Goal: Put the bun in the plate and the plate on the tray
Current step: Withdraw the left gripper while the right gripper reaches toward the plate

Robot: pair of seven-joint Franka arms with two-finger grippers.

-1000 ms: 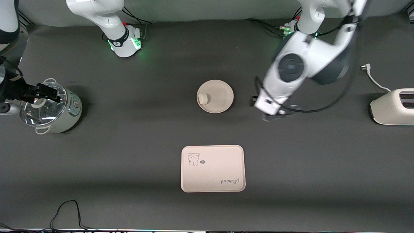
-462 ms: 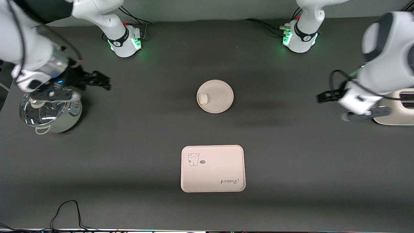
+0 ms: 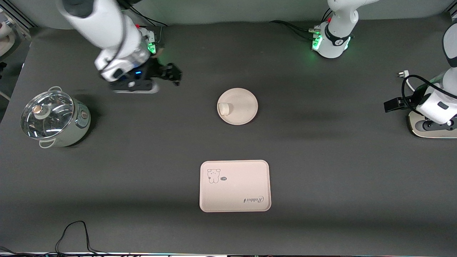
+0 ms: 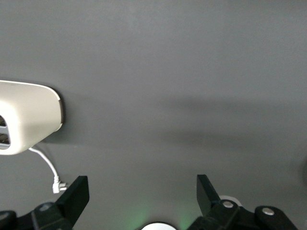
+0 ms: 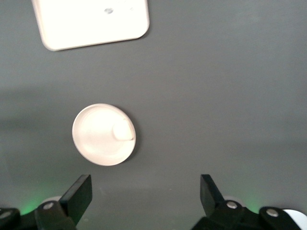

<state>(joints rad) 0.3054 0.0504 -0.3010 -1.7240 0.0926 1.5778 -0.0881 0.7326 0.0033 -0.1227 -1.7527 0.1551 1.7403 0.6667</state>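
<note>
The round cream plate (image 3: 241,107) (image 5: 98,136) lies mid-table with the small off-white bun (image 3: 224,108) (image 5: 123,130) in it, by the rim toward the right arm's end. The printed rectangular tray (image 3: 234,185) (image 5: 91,21) lies apart from the plate, nearer to the front camera, with nothing on it. My right gripper (image 3: 174,75) (image 5: 145,191) hangs open over bare table between its base and the plate, holding nothing. My left gripper (image 3: 392,104) (image 4: 142,191) is open and empty over the table beside the toaster.
A pot with a glass lid (image 3: 53,119) stands at the right arm's end. A white toaster (image 3: 428,130) (image 4: 24,122) with its white plug cable (image 3: 407,76) (image 4: 48,167) sits at the left arm's end, partly under the left wrist. A black cable (image 3: 75,232) loops by the front edge.
The right arm swung from over the pot toward the middle of the table. The left arm drew away from beside the plate to the toaster end. Plate, bun and tray stayed put.
</note>
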